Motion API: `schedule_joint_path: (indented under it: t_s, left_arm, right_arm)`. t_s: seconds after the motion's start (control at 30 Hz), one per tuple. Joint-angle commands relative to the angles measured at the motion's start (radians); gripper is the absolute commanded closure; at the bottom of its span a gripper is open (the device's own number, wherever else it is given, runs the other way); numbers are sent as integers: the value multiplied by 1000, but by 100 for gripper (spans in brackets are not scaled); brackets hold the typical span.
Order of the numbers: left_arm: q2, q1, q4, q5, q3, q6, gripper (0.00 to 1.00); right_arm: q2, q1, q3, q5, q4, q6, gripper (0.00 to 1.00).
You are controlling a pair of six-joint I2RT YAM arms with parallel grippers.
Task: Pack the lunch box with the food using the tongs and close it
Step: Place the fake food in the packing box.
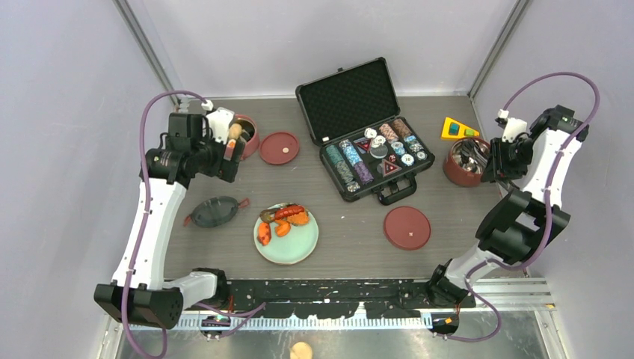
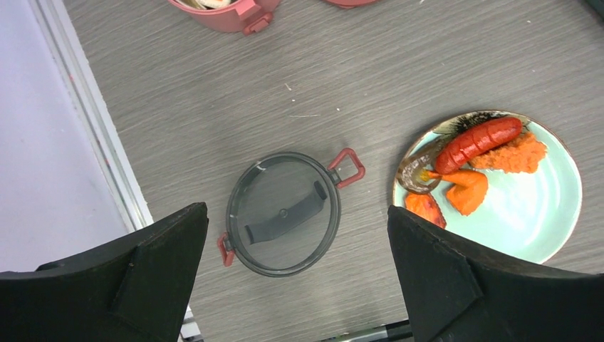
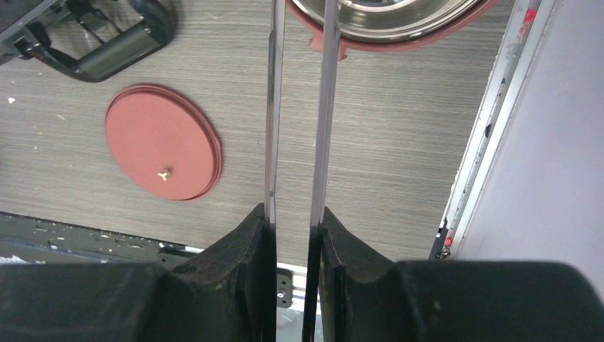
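The lunch box is apart in pieces. One maroon tier (image 1: 245, 136) holding some food stands at the back left, and a steel-lined tier (image 1: 465, 163) (image 3: 399, 34) stands at the right. Its dark translucent top lid (image 1: 217, 212) (image 2: 283, 212) lies flat on the table. The food (image 1: 282, 218), a red sausage (image 2: 478, 142) and orange pieces (image 2: 466, 192), sits on a pale green plate (image 1: 286, 250). My left gripper (image 1: 233, 146) (image 2: 296, 208) hangs open high over the top lid. My right gripper (image 1: 490, 161) (image 3: 294, 214) is shut on the tongs (image 3: 274, 107), whose arms reach toward the right tier.
Two flat red inner lids lie on the table, one at the back (image 1: 279, 147) and one at the front right (image 1: 407, 227) (image 3: 162, 142). An open black case of poker chips (image 1: 366, 134) fills the middle back. A yellow triangular piece (image 1: 457, 129) lies behind the right tier.
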Motion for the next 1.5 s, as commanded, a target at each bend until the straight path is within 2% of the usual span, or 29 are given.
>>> schedule_joint_path:
  t_s: [0.0, 0.1, 0.33, 0.6, 0.77, 0.93, 1.1, 1.33, 1.47]
  left_arm:
    - [-43, -6, -16, 67, 6, 4, 0]
    - [-44, -6, -22, 68, 10, -10, 0]
    - [-50, -7, -25, 79, -2, -17, 0]
    - [-45, -7, -32, 80, -5, -15, 0]
    - [-43, -7, -39, 77, -6, -10, 0]
    - [-45, -7, -45, 73, -6, -9, 0]
    - [-52, -7, -55, 79, -7, -8, 0]
    - [-60, -7, -76, 113, -6, -3, 0]
    - [-68, -7, -78, 129, -14, 3, 0]
  right_arm:
    - [28, 0, 39, 27, 69, -7, 78]
    - [57, 0, 34, 40, 88, -7, 76]
    - [60, 0, 54, 19, 76, -2, 59]
    - [24, 7, 124, -33, -15, -11, 57]
    - [-16, 57, 171, -101, -105, -19, 55]
    - [-107, 211, 168, -103, -114, 43, 52]
    - [-181, 451, 145, -115, -112, 108, 52]
    - [-200, 801, 114, -136, -63, 184, 53]
    - [-172, 911, 77, -139, -28, 170, 53]
